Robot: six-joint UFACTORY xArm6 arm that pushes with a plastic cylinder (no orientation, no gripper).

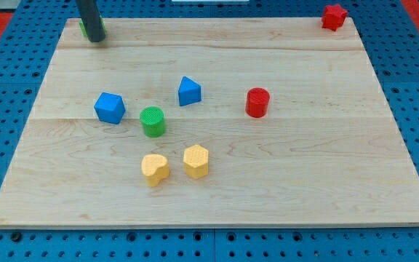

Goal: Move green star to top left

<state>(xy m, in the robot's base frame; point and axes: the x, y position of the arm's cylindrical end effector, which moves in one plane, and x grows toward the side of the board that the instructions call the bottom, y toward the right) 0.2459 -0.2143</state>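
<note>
Standing at the board's (217,69) top-left corner, my tip (95,40) touches the green star (86,29), mostly hidden behind it; a plain rod, no jaws.

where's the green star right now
The green star sits at the board's top-left corner, mostly hidden behind my tip, far from the blue block.
</note>
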